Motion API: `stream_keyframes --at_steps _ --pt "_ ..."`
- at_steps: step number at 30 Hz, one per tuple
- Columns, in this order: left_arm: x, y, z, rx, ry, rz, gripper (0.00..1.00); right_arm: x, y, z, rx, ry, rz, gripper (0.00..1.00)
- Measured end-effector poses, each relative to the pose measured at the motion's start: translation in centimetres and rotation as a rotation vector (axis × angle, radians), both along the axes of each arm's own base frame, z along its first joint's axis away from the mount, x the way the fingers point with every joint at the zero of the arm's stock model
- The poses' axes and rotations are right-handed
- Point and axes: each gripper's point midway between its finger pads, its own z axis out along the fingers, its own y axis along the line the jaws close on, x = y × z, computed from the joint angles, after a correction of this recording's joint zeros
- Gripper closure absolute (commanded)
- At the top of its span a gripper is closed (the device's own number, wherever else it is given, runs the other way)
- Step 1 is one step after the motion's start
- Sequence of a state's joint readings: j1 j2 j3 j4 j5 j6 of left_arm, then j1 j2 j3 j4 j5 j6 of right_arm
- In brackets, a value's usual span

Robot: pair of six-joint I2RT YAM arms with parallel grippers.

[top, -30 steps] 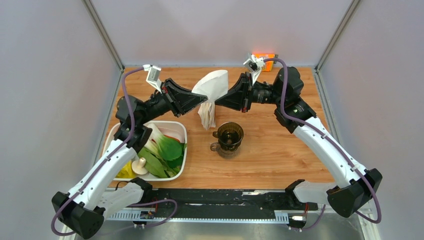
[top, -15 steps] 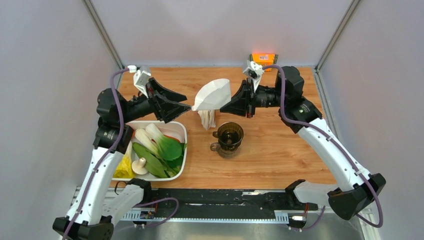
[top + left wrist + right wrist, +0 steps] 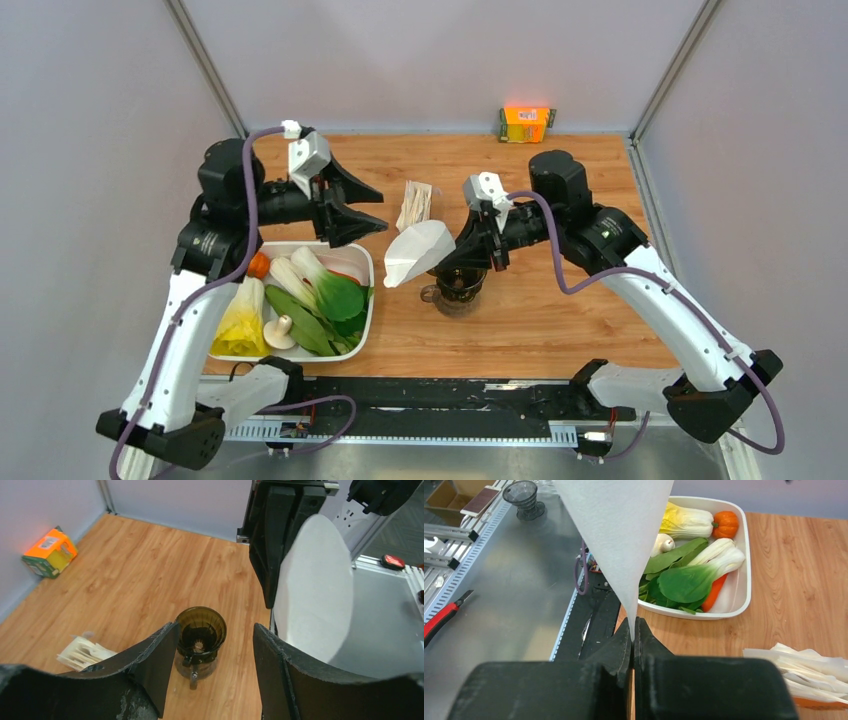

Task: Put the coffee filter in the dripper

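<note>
Although the coffee filter (image 3: pixel 418 251) is lifted and close to its goal, it is not yet inside the dripper (image 3: pixel 201 629), so I judge the task to be about half done. In the top view the white paper cone hangs in the air near the middle of the frame, just to the left of the dark cup. The right gripper (image 3: pixel 633 630) holds it, with its two fingers pressed together on the pointed end of the cone, as the right wrist view shows clearly. The wide mouth of the cone points away from this gripper, toward the lower left of the top view, so the cone lies more on its side than upright.

The dripper stands on the wooden table (image 3: pixel 560 300), partly hidden under the right gripper in the top view. In the left wrist view its ribbed inside is bare, with no paper in it.

The left gripper (image 3: pixel 381 212) is wide apart and holds nothing; it hovers in the upper left part of the top view, above the far corner of the white tray (image 3: pixel 300 246) of vegetables.

What is left, in my judgement: to bring the point of the cone downward over the cup, to lower it in, and to let it go. Because the grip is on the point itself, this last part may be awkward.
</note>
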State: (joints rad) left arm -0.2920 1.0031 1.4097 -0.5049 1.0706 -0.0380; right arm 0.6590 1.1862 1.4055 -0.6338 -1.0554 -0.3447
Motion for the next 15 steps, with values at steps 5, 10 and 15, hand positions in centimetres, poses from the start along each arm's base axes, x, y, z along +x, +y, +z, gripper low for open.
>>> stream_keyframes --at_steps 5,10,15 --pt "0.1 -2.2 -2.0 0.062 0.057 -0.069 0.25 -0.4 0.4 -1.2 -0.046 -0.007 0.020 1.00" --pt "-0.8 -2.5 -2.4 0.080 0.057 -0.091 0.25 0.0 0.5 -1.7 -0.065 -0.019 0.014 1.00" --pt "-0.1 -0.9 -1.7 0.038 0.044 -0.016 0.26 -0.3 0.2 -2.2 -0.085 -0.005 0.018 1.00"
